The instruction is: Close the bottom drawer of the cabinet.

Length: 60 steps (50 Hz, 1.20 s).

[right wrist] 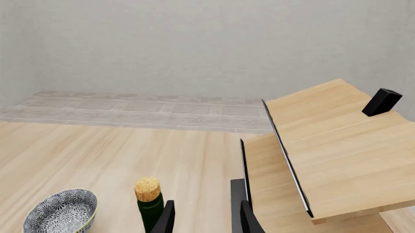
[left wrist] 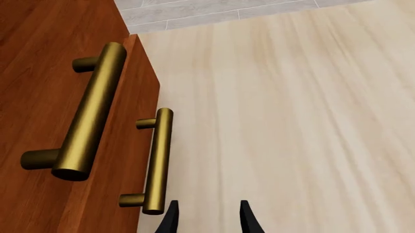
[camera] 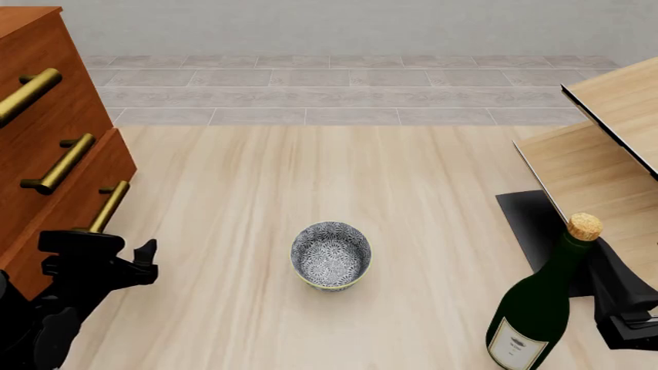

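The cabinet (camera: 41, 116) is reddish-brown wood and stands at the far left. The bottom drawer (camera: 98, 173) sticks out a little from the drawers above it. Its brass handle (camera: 108, 206) also shows in the left wrist view (left wrist: 157, 160), beside the drawer front (left wrist: 120, 160). My left gripper (camera: 119, 248) is open and empty. It hovers just in front of that handle, its fingertips (left wrist: 172, 216) close beside the handle's near end without holding it. My right gripper (right wrist: 204, 218) is open and empty at the lower right, behind a bottle.
A patterned bowl (camera: 330, 255) sits on the table in the middle. A green corked bottle (camera: 535, 308) stands at the lower right, just ahead of the right gripper. Pale wooden furniture with black edging (camera: 606, 131) fills the right side. The middle drawer's handle (left wrist: 91, 111) is above.
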Each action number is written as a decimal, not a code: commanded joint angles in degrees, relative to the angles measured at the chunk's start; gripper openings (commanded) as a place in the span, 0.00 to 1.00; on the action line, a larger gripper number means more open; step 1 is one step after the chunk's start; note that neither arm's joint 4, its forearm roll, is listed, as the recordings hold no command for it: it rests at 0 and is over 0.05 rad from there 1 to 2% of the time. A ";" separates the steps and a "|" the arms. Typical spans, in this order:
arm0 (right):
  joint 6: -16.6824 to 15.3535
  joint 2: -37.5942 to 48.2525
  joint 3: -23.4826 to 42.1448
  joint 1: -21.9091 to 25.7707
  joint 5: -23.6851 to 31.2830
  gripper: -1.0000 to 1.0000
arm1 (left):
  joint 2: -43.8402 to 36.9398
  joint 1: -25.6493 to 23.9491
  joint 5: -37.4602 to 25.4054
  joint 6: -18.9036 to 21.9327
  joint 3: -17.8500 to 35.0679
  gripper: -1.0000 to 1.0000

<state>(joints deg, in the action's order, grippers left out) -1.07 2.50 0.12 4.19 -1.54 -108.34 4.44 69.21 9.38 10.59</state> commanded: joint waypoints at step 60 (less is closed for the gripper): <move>-0.44 -0.86 -0.03 0.29 0.55 1.00 | 2.29 8.03 0.68 12.63 2.55 1.00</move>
